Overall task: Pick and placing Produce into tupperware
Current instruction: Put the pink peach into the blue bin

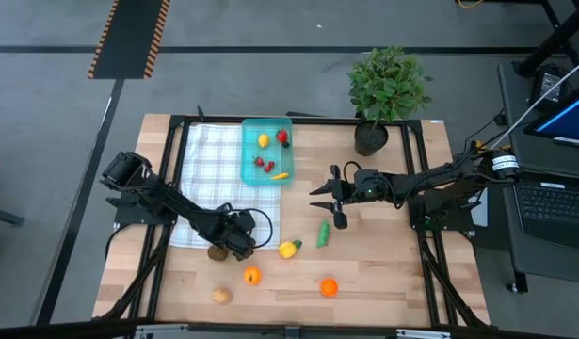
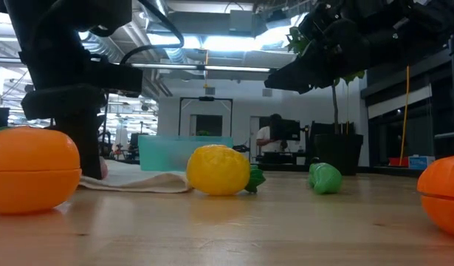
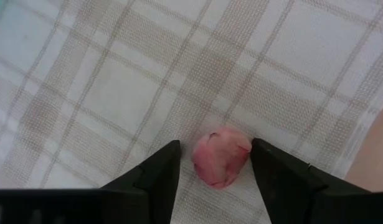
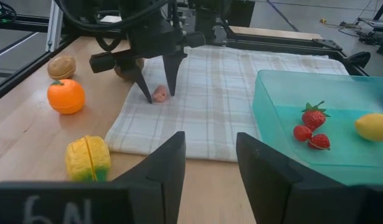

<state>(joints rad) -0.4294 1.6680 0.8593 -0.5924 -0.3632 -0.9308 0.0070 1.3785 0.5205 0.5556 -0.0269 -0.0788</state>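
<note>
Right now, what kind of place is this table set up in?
Probably a robotics lab or open workshop. The wooden table sits in a black metal frame on a grey floor with hazard-striped tape, a laptop stands on a side bench, and the low view shows exposed ceiling ducts.

Both arms were over the table, the left one low and working, the right one raised and waiting.

The left arm reached from about 9 o'clock toward 5 o'clock, its left gripper [image 4: 159, 94] pointed down with a finger on either side of a small pink piece [image 3: 220, 156] (a thin gap showed on each side). The right arm stretched from 3 o'clock toward the centre, the right gripper [image 1: 334, 200] hanging above the surface with its fingers parted.
</note>
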